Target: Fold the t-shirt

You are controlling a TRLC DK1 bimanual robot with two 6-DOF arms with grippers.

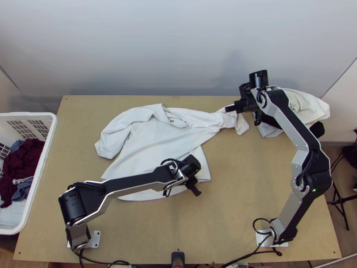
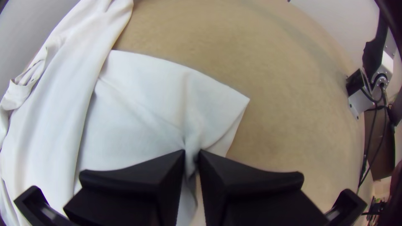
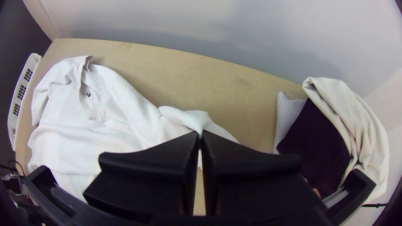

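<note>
A white long-sleeved t-shirt [image 1: 147,138] lies unevenly spread on the table, collar towards the back, one sleeve bent at the left and the other stretched right. At its lower right part is my left gripper [image 1: 194,189]; in the left wrist view my left gripper [image 2: 191,154] is shut on a gathered pinch of the shirt [image 2: 142,100] near a corner. Over the right sleeve's end stands my right gripper [image 1: 228,108]. The right wrist view has my right gripper [image 3: 199,136] shut on a bunched bit of that sleeve, the shirt [image 3: 83,134] extending away from it.
A white basket [image 1: 42,178] with dark red and blue clothes stands at the left edge. Cream and dark cloths [image 1: 308,107] lie heaped at the back right corner, beside the right arm. Bare wood [image 1: 250,178] stretches between the arms.
</note>
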